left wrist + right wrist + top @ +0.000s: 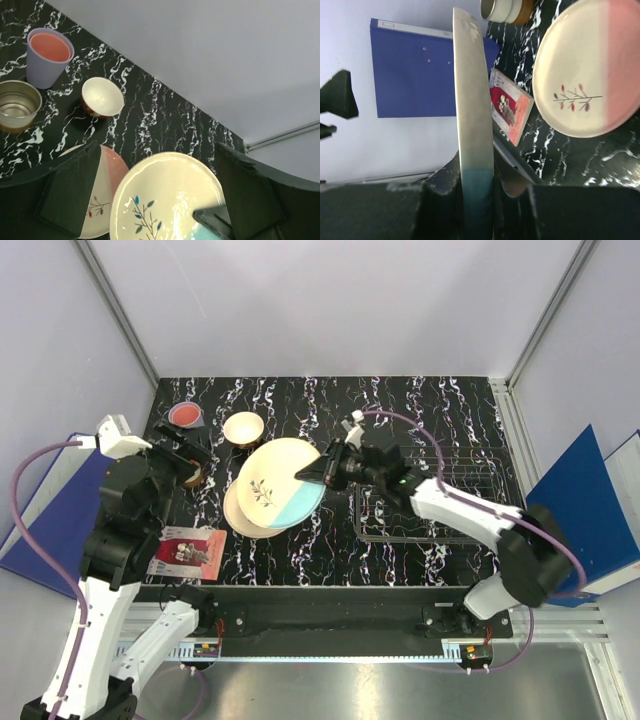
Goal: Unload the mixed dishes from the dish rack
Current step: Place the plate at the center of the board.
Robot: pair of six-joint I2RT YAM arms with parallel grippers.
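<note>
My right gripper (318, 471) is shut on the blue rim of the cream and light-blue plate (278, 483) and holds it tilted over the cream and pink plate (236, 514), which lies flat on the table. In the right wrist view the held plate (470, 90) is edge-on between my fingers (440, 190). The wire dish rack (432, 502) stands to the right and no dishes show in it. The lilac tumbler (185, 416) with the pink one nested inside, the red bowl-cup (243, 427) and the brown-cream cup (17, 104) stand at the back left. My left gripper (186, 456) is open and empty beside the cup.
The red printed card (188, 550) lies at the front left, near the left arm. Blue binders lie off the table on the left (45, 505) and on the right (585, 495). White walls close in the back and sides.
</note>
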